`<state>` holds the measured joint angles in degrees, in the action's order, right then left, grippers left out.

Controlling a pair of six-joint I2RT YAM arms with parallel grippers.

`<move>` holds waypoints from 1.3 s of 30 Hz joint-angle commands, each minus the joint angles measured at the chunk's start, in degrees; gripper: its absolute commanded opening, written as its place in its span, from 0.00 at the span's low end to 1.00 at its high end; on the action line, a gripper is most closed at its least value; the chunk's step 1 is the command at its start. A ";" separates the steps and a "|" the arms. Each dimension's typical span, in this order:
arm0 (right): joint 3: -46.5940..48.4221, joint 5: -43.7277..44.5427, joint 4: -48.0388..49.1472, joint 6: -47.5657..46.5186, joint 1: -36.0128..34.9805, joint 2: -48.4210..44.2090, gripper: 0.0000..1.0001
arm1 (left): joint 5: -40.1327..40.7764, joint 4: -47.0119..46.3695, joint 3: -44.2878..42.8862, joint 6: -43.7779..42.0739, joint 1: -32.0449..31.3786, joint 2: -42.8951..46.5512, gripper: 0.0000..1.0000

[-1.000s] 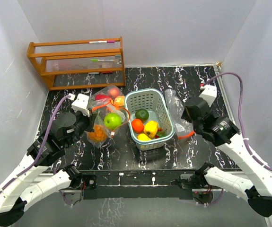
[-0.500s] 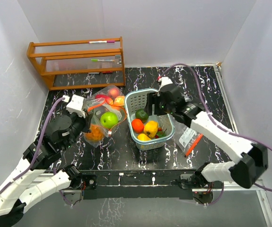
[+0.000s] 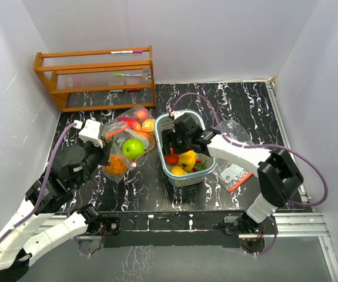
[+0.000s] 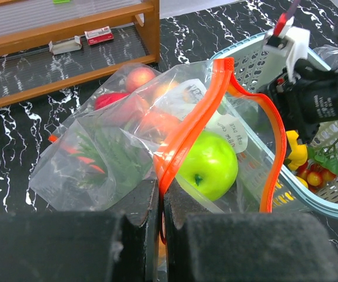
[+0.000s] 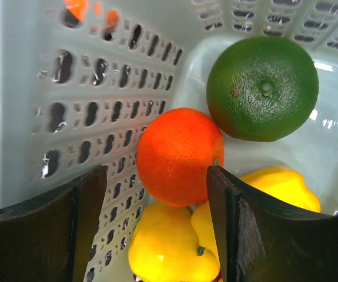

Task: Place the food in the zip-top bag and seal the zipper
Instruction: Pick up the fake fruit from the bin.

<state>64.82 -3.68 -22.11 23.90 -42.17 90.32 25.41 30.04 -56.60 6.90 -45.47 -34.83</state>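
A clear zip-top bag [image 3: 127,138] with an orange zipper [image 4: 192,120] lies left of the teal basket [image 3: 207,163]. It holds a green apple [image 4: 208,164], red and orange fruits and a leafy piece. My left gripper [image 4: 160,202] is shut on the zipper edge and holds the mouth open. My right gripper [image 5: 157,229] is open inside the basket, fingers either side of an orange fruit [image 5: 179,155]. A dark green fruit [image 5: 263,88] and yellow peppers [image 5: 174,247] lie beside it.
A wooden rack [image 3: 95,76] with pens stands at the back left. A second clear bag [image 3: 234,171] with an orange zipper lies right of the basket. White walls close in on three sides.
My right arm has swung left from the second bag to the basket and lowered into it. The left gripper has kept hold of the bag and shifted slightly left.
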 commanded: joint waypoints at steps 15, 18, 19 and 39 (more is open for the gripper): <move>-2.06 4.76 6.25 1.53 -1.89 11.60 0.52 | 2.89 -0.87 0.83 -1.79 0.19 2.60 0.00; -1.96 7.30 4.96 1.70 -1.88 7.84 0.30 | 2.85 -1.10 0.79 -1.67 0.25 2.49 0.00; -1.56 8.56 4.36 1.63 -1.86 5.78 0.27 | 2.68 -1.24 0.79 -1.63 0.22 2.41 0.00; 6.64 -9.24 5.72 -1.79 -1.99 -24.77 0.22 | -4.97 -2.98 0.87 3.93 0.21 -3.37 0.00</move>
<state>69.28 -2.44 -23.66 23.29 -43.88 70.43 23.97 30.33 -55.48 8.62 -45.47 -36.95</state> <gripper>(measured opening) 0.631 0.007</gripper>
